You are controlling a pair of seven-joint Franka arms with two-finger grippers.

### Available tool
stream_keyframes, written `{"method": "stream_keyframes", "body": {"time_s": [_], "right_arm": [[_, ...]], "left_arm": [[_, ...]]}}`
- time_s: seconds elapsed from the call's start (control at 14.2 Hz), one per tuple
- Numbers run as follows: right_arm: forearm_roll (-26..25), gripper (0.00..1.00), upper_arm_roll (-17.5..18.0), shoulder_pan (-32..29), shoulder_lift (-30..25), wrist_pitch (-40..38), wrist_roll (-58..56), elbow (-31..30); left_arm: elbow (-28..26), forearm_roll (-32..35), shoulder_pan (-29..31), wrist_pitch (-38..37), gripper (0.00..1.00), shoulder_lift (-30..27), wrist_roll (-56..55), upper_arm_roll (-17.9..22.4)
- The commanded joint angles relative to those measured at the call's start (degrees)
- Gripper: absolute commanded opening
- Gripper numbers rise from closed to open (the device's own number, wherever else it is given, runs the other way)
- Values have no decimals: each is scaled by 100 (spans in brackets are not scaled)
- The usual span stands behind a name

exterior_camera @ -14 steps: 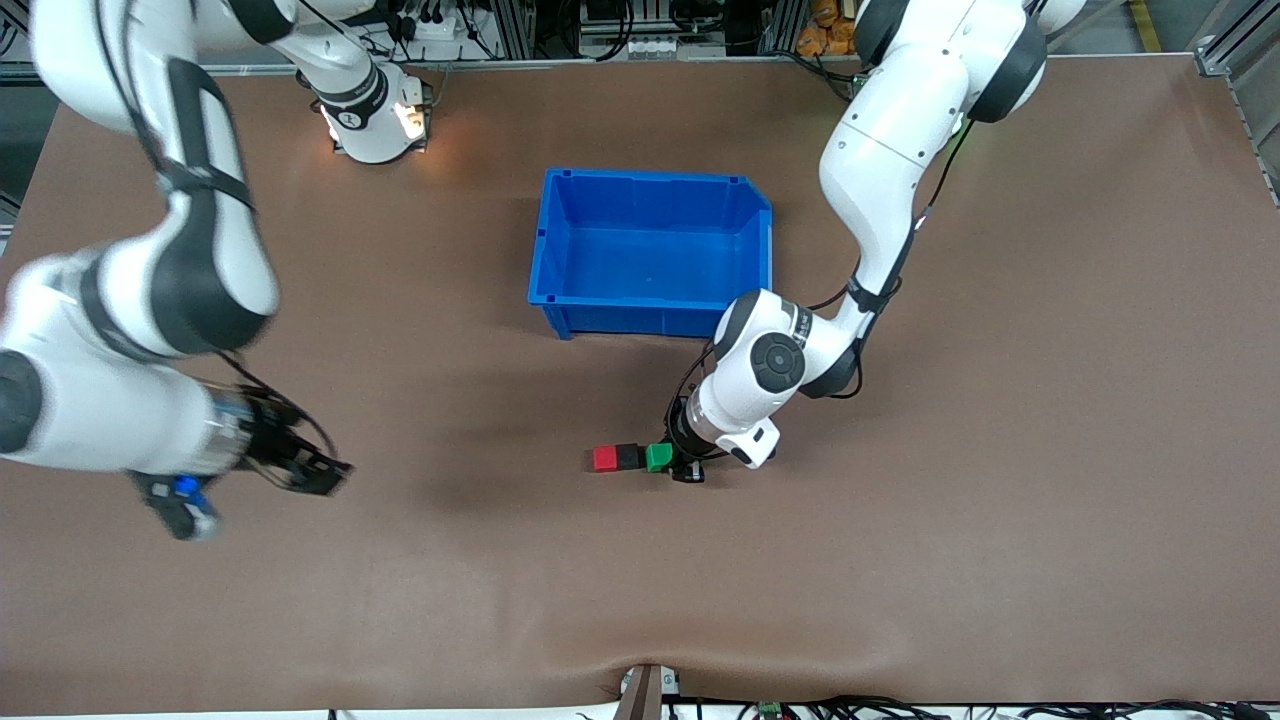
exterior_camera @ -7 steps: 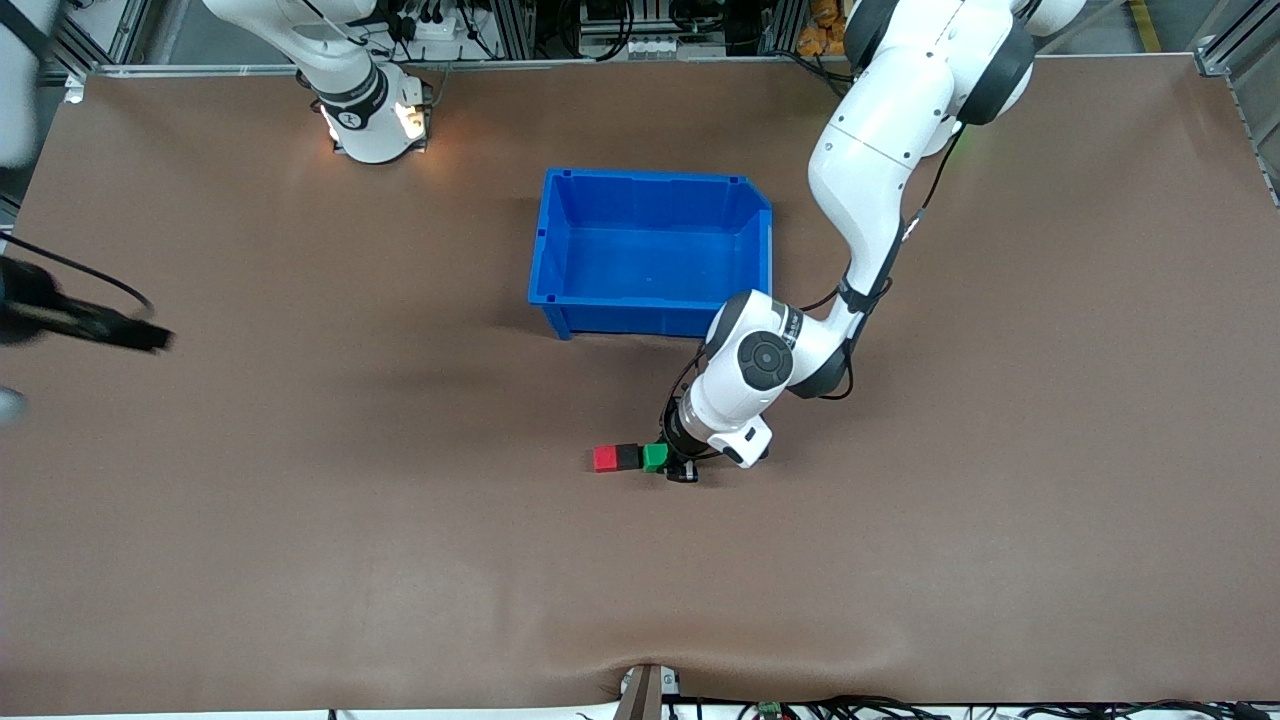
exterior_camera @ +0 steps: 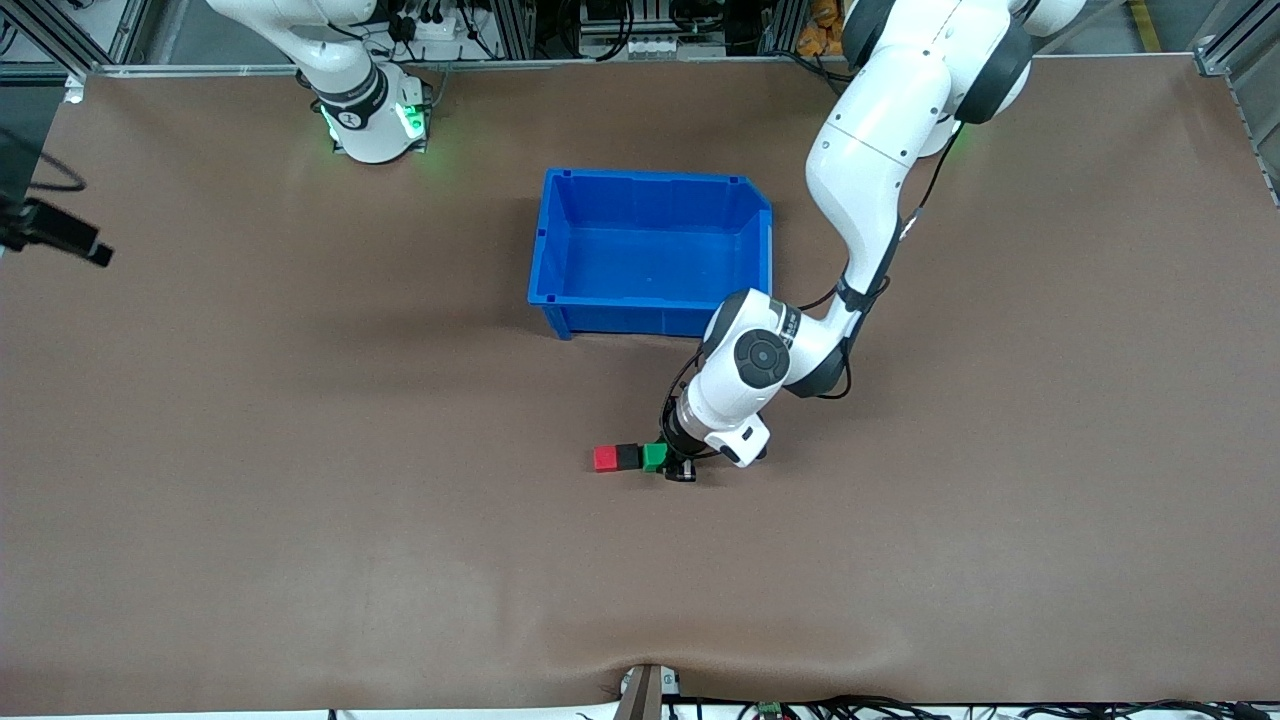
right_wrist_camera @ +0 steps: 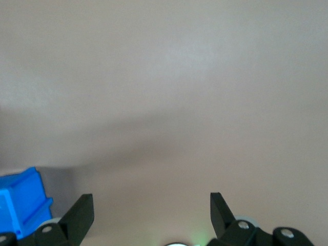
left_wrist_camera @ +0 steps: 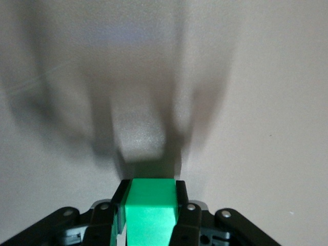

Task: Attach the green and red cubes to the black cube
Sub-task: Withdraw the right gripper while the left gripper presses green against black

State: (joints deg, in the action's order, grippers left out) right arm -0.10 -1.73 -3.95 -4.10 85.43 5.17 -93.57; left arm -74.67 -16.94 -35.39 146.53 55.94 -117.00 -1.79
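- Table (exterior_camera: 300, 520): broad brown surface. Blue bin (exterior_camera: 652, 253) sits mid-table, nothing visible in it. The cube row lies nearer the front camera than the bin.
- Left arm reaches down past the bin's corner. Left gripper (exterior_camera: 672, 462) is at table level, clenched on the green cube (exterior_camera: 655, 457); the wrist view shows the cube (left_wrist_camera: 149, 211) pinched between both fingers (left_wrist_camera: 180, 205).
- Row reads red cube (exterior_camera: 605, 458), black cube (exterior_camera: 628, 456), green cube, apparently face to face, green toward the left arm's end.
- Step in hand, as I judge it: seating green against black. Best to press straight along the row and keep the cube flat on the table, then let go without twisting so the join is not dragged apart.
- Right gripper (right_wrist_camera: 148, 210): released, fingers wide apart, over bare table at the right arm's end; that arm is moving.
- Hard to make out: whether the seams are fully closed. The left wrist and fingers cover the green cube's outer side.
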Motion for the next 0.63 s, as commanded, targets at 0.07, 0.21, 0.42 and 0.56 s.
{"method": "stream_keyframes", "body": {"time_s": [0.07, 0.21, 0.42, 0.56], "right_arm": [[-95, 100, 50, -45, -374, 283, 10, -449], [-244, 100, 50, -88, 196, -664, -15, 877], [-165, 100, 50, -98, 314, -853, -33, 1069], [-96, 100, 50, -159, 349, -687, -16, 1130]], "left_arm": [[181, 77, -161, -20, 22, 322, -15, 100], [181, 86, -170, -20, 57, 322, -7, 100], [181, 261, -188, -107, 100, 243, -7, 91], [199, 279, -179, -318, 100, 147, -7, 100]]}}
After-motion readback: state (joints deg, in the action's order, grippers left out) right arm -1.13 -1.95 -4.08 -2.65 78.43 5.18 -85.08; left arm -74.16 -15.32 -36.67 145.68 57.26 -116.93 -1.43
